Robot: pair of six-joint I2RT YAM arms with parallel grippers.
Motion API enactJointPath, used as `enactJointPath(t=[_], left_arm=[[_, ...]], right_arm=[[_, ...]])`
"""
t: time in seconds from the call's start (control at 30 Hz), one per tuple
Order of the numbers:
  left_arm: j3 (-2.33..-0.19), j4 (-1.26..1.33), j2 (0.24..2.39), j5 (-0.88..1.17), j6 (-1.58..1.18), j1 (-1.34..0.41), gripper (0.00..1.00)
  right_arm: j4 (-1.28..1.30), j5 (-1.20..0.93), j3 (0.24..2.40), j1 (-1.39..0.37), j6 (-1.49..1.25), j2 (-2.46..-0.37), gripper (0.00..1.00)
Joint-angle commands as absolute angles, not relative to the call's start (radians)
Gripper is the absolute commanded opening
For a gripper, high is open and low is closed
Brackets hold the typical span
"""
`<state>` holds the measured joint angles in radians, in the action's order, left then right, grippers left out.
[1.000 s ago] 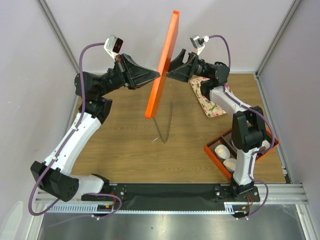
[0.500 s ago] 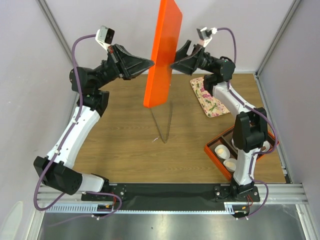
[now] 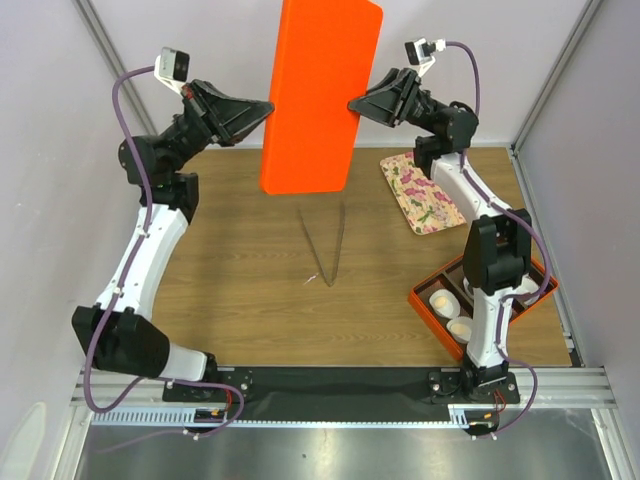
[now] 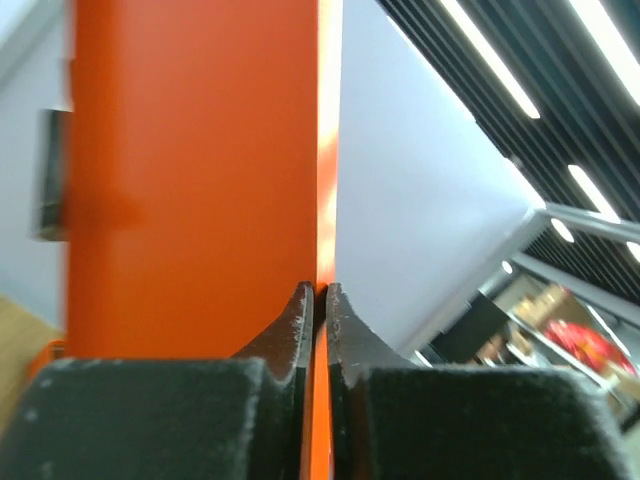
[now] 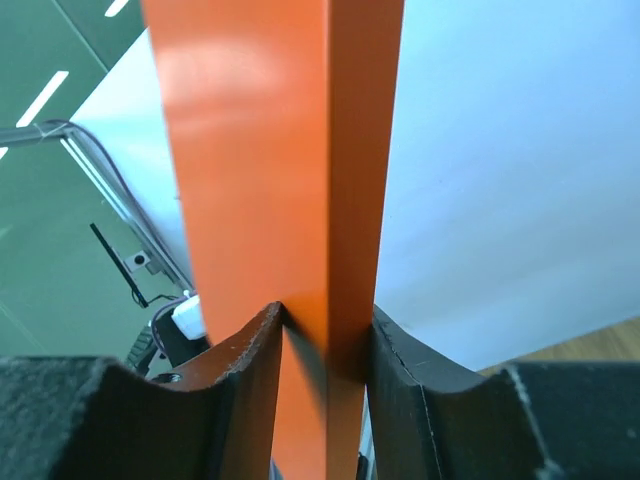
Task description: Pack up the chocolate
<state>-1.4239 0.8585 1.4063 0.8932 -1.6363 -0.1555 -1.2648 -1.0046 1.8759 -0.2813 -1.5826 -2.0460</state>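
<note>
The chocolate cannot be made out in any view; the flat orange rectangular lid [image 3: 320, 95] hangs upright above the wooden table [image 3: 230, 270]; the left fingers [image 4: 288, 340] pinch its left edge, the right fingers [image 5: 250, 365] its right edge; an orange box [image 3: 416, 298] holding white paper cups [image 3: 441, 300] sits near right.

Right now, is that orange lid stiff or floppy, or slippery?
Probably stiff: the orange lid looks flat though pinched only at two edges. Likely light: left gripper and right gripper hold it by fingertips. Smooth faces could slip.
</note>
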Motion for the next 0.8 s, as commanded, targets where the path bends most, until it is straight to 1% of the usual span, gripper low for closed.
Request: enactJointPath(t=[0.0,0.03,0.07,0.1,0.13,0.23,0.33,0.47,0.57,0.6,0.67,0.77], left_arm=[[-1.362,0.831,1.460,0.903,-1.589,-0.115,0.09],[-1.359,0.812,1.463,0.913,-1.562,-0.104,0.17],[-1.355,0.795,1.465,0.925,-1.543,-0.098,0.22],[-1.348,0.781,1.468,0.928,-1.517,-0.086,0.25],[-1.344,0.763,1.467,0.930,-1.503,-0.080,0.33],[-1.322,0.750,1.468,0.937,-1.467,-0.051,0.50],[-1.305,0.736,1.477,0.943,-1.434,-0.025,0.60],[-1.278,0.742,1.506,0.960,-1.408,-0.011,0.66],[-1.252,0.658,1.516,0.956,-1.318,-0.003,0.68],[-1.244,0.637,1.514,0.951,-1.272,-0.003,0.69],[-1.227,0.580,1.511,0.942,-1.234,0.034,0.72],[-1.226,0.493,1.508,0.930,-1.152,0.061,0.76]], right_arm=[[-1.578,-0.977,1.888,-0.307,-1.623,-1.996,0.25],[-1.580,-0.980,1.878,-0.308,-1.624,-1.994,0.22],[-1.580,-0.982,1.867,-0.311,-1.628,-1.991,0.15],[-1.578,-0.980,1.856,-0.311,-1.629,-1.982,0.10],[-1.580,-0.977,1.821,-0.313,-1.628,-1.974,0.00],[-1.569,-0.963,1.760,-0.310,-1.623,-1.944,0.00],[-1.502,-0.963,1.686,-0.304,-1.589,-1.907,0.00],[-1.347,-0.954,1.582,-0.298,-1.448,-1.833,0.00],[-1.186,-0.913,1.520,-0.299,-1.316,-1.780,0.00],[-1.095,-0.905,1.510,-0.301,-1.283,-1.772,0.00],[-0.973,-0.894,1.506,-0.307,-1.223,-1.753,0.00],[-0.922,-0.879,1.465,-0.311,-1.200,-1.732,0.00]])
